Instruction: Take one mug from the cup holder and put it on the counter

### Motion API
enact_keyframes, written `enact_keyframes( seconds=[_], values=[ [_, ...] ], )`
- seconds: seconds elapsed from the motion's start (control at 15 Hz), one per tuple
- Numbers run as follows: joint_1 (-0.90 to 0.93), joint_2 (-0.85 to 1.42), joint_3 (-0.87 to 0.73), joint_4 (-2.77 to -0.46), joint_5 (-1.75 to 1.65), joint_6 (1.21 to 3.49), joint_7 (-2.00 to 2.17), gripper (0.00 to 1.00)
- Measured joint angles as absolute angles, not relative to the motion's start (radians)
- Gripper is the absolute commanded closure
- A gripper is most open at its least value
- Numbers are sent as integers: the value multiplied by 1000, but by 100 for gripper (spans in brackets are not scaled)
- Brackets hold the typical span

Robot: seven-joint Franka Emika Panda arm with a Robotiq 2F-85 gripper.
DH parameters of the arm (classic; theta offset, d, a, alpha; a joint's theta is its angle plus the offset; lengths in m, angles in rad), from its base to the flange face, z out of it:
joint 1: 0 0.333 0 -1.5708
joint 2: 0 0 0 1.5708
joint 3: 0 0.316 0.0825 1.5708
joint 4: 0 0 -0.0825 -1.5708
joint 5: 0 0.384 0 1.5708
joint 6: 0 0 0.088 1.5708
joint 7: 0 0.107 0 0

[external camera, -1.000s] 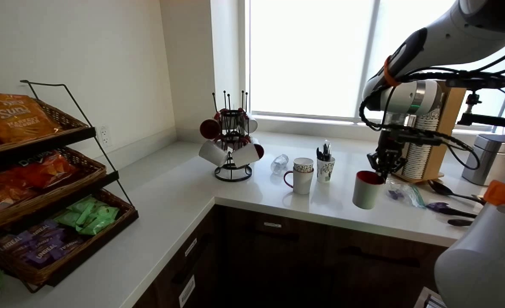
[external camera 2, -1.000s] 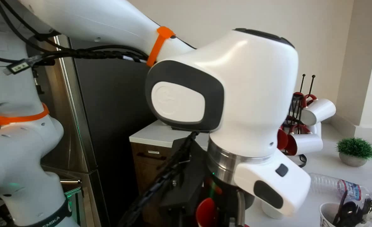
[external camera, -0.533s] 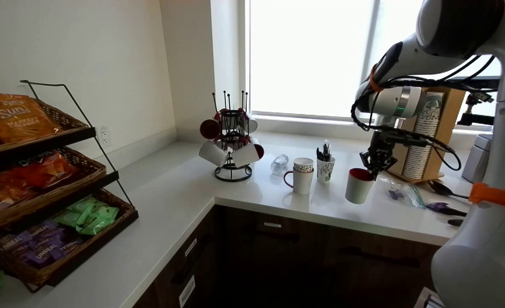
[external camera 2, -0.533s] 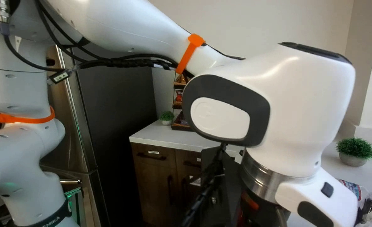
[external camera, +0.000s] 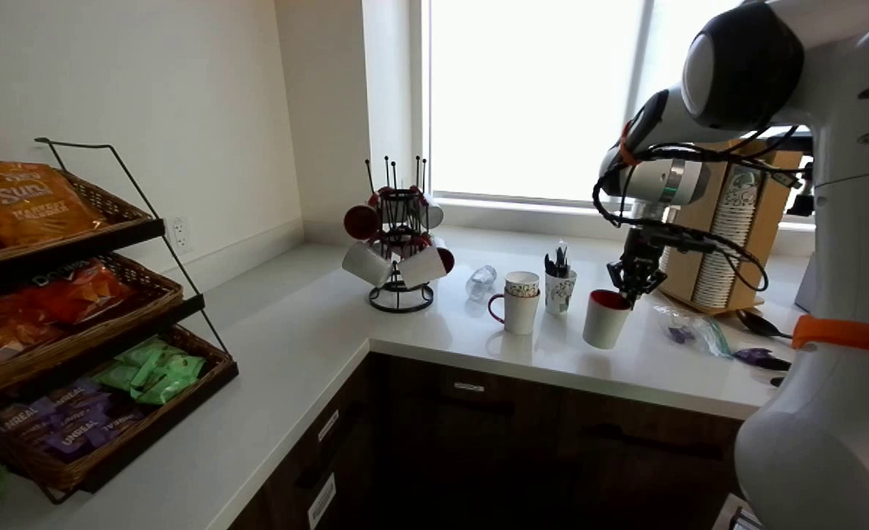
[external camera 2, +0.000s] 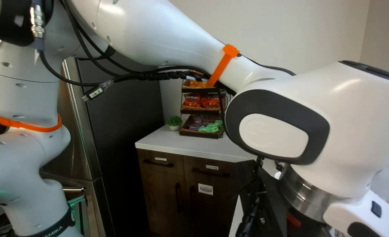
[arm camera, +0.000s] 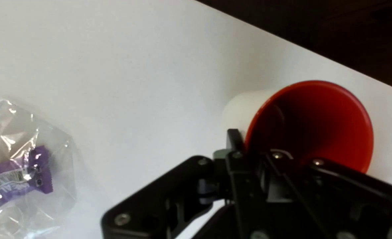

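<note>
A white mug with a red inside hangs from my gripper, tilted, over the counter near its front edge. The gap below it is hard to judge. In the wrist view my gripper is shut at the near side of the mug, a finger against its outer wall; its handle is hidden. The counter shows below it. The black wire cup holder stands in the corner with several red and white mugs on it. In an exterior view with the counter, the arm hides the held mug and cup holder.
Left of the held mug stand a red-handled mug with a patterned cup in it, and a cutlery cup. A plastic bottle lies behind. A clear bag, spoons and a wooden cup rack are at right.
The held mug and gripper have moved left in an exterior view, closer to the red-handled mug. The arm has swung, uncovering the snack rack and covering the cup holder in an exterior view.
</note>
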State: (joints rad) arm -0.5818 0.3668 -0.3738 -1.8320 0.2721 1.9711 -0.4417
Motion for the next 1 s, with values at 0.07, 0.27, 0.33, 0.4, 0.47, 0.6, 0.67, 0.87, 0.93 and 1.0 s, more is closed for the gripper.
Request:
enact_keyframes(
  seconds=[0.07, 0.27, 0.33, 0.4, 0.47, 0.6, 0.67, 0.87, 0.93, 1.0],
  values=[
    [-591, 381, -362, -1806, 272, 1958, -443, 98],
    [-615, 422, -329, -1733, 272, 1925, -444, 98],
    [-622, 435, -317, -1711, 272, 1918, -444, 98],
    [-628, 447, -305, -1690, 272, 1913, -444, 98],
    [-633, 460, -295, -1671, 272, 1908, -444, 98],
    [-639, 484, -275, -1638, 272, 1895, -444, 98],
    [-642, 495, -266, -1623, 272, 1887, -444, 98],
    [-648, 525, -246, -1589, 272, 1872, -444, 98],
    [-650, 534, -241, -1580, 272, 1869, -444, 98],
    [-651, 543, -238, -1572, 272, 1866, -444, 98]
  ],
)
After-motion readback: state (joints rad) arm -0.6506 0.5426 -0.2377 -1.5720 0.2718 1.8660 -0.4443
